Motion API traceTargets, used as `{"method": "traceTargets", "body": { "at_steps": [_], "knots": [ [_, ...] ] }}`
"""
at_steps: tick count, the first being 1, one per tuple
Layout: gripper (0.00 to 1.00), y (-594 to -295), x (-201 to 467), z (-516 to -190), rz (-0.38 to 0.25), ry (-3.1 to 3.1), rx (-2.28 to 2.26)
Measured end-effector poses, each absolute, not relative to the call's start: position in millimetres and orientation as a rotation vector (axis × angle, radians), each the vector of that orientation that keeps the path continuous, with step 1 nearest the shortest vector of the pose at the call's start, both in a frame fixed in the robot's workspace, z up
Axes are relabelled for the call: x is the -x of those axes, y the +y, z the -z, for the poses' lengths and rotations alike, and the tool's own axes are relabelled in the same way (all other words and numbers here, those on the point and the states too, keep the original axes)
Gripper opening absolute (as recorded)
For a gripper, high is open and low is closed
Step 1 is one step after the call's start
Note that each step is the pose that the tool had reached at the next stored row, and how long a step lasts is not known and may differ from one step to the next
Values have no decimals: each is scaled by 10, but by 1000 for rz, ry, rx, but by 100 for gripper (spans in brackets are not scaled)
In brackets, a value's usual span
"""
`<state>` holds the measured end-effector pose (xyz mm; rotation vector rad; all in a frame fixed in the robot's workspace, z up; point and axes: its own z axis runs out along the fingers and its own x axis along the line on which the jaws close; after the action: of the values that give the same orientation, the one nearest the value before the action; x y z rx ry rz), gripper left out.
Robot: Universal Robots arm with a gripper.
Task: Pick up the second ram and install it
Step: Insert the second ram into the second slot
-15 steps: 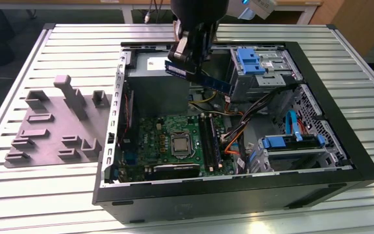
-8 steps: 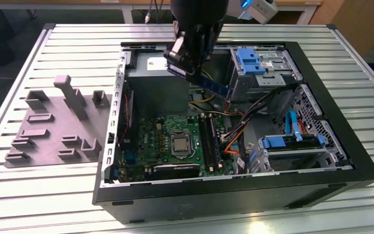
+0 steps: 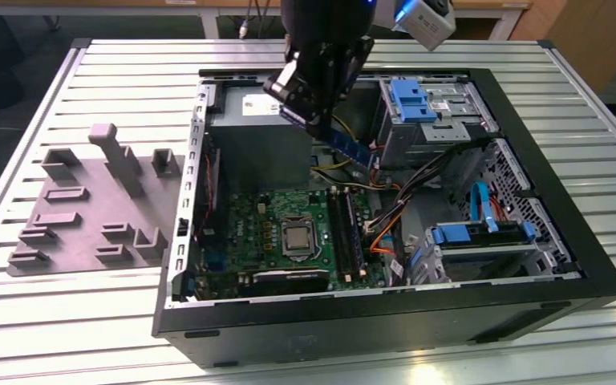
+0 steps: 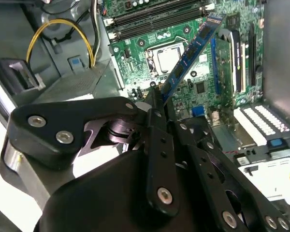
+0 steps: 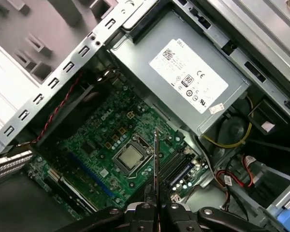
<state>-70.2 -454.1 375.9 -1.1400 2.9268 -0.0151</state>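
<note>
Glossy black metal gripper (image 4: pixel 160 104) clamps a thin blue circuit-board ram stick (image 4: pixel 191 53) with dark chips. Below it, green motherboard (image 3: pixel 286 220) with long black slots (image 3: pixel 346 233) and silver CPU socket (image 3: pixel 297 237). Beside the gripper, grey power supply box (image 5: pixel 181 79) with white label; yellow cables (image 4: pixel 58 29) nearby.

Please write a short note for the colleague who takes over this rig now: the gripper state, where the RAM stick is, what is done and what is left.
Gripper: shut on the second ram, holding it near its middle.
Position: the stick hangs in the air above the open computer case, over the green motherboard, tilted, touching nothing.
Done: the stick is picked up.
Left: it is not yet seated in the long black slots beside the processor socket.
</note>
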Motion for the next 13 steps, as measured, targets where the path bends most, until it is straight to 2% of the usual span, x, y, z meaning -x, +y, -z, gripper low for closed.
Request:
{"method": "traceTargets", "body": {
  "at_steps": [13],
  "knots": [
    [14, -4541, 702, -3727, 15, 3014, 887]
  ]
}}
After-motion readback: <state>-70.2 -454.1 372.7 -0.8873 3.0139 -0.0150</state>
